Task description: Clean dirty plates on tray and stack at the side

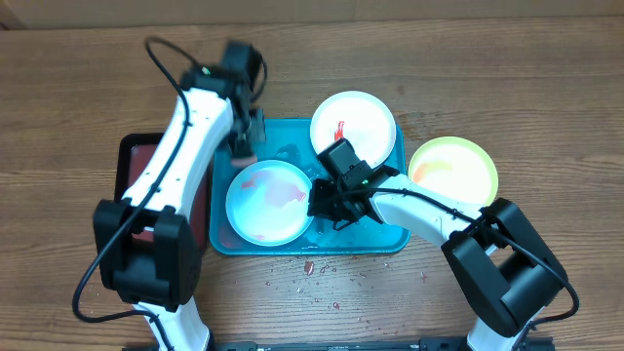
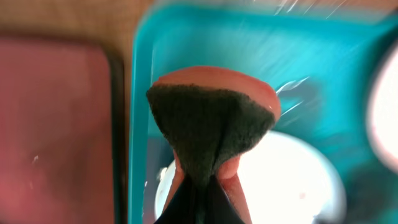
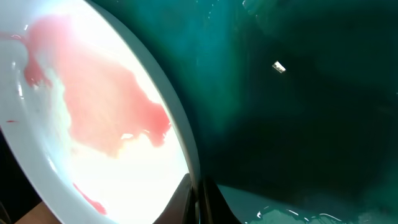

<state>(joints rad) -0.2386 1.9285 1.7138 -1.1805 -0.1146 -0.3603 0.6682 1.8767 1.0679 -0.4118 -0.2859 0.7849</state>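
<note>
The turquoise tray (image 1: 363,245) lies mid-table. On it, at the left, is the pale aqua plate (image 1: 265,203) with a pink smear. My right gripper (image 1: 325,201) is shut on that plate's right rim; in the right wrist view the rim (image 3: 93,124) sits between my fingers (image 3: 196,194). The white plate (image 1: 353,125) with a red smear rests at the tray's back right corner. The yellow-green plate (image 1: 453,171) lies on the table right of the tray. My left gripper (image 1: 244,136) is shut on a green-and-orange sponge (image 2: 211,124) above the tray's back left (image 2: 142,124).
A dark red tray with a black rim (image 1: 130,156) lies left of the turquoise tray, under my left arm; it also shows in the left wrist view (image 2: 56,124). Red wet spots are scattered on the wooden table in front of the tray.
</note>
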